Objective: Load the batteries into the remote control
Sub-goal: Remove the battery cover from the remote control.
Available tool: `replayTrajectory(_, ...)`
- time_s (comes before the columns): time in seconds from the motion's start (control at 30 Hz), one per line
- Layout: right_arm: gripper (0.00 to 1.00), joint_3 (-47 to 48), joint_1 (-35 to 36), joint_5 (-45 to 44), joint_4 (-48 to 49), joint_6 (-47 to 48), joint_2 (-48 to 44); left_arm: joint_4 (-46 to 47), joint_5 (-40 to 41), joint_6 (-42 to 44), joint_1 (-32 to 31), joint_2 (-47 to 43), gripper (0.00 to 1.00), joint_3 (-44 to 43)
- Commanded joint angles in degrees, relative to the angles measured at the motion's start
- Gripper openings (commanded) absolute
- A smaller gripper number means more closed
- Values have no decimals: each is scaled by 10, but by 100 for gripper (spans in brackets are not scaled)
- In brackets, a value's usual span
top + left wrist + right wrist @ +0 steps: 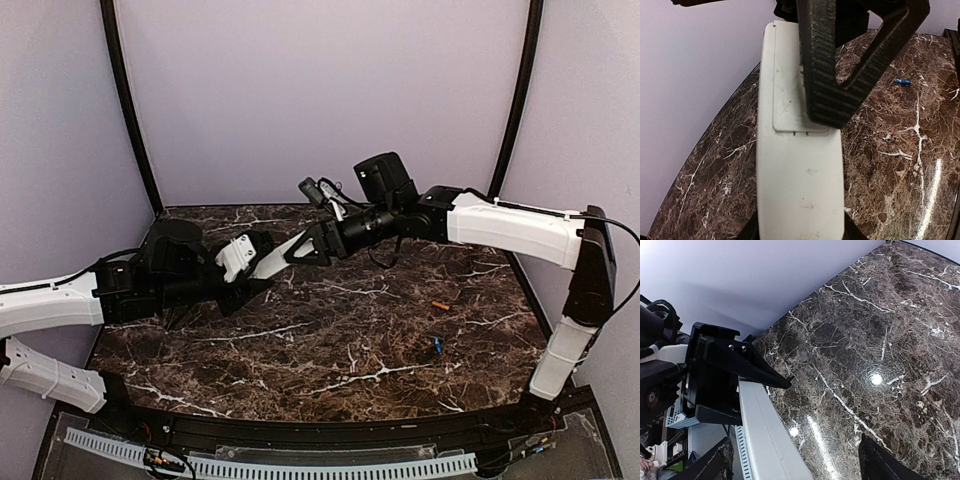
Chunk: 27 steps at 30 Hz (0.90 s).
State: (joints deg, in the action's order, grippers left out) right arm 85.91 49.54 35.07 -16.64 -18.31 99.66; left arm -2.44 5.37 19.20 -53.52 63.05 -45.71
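While the left gripper (232,272) clamps one end of the remote (277,257) and holds it above the table (330,350), the right gripper (305,250) stands open around the remote's far end, one finger (827,70) lying across the back cover, the other off to the side. The orange battery (440,305) and the blue battery (437,346) lie on the table well to the right of the remote, near each other.
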Motion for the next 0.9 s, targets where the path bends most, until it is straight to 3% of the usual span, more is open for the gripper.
replayTrajectory(0.0, 80, 9, 3, 1, 29, 6, 12, 14, -12, -7, -1, -6, 0, -11)
replayTrajectory(0.13, 68, 9, 1, -2, 31, 9, 13, 13, -22, -7, -1, -13, 0, -7)
replayTrajectory(0.33, 40, 5, -3, 8, 19, 21, 7, 6, -27, 1, -1, -22, 0, -3)
replayTrajectory(0.87, 31, -27, -28, 7, -19, 50, -42, -4, -32, 9, 5, -32, 0, 2)
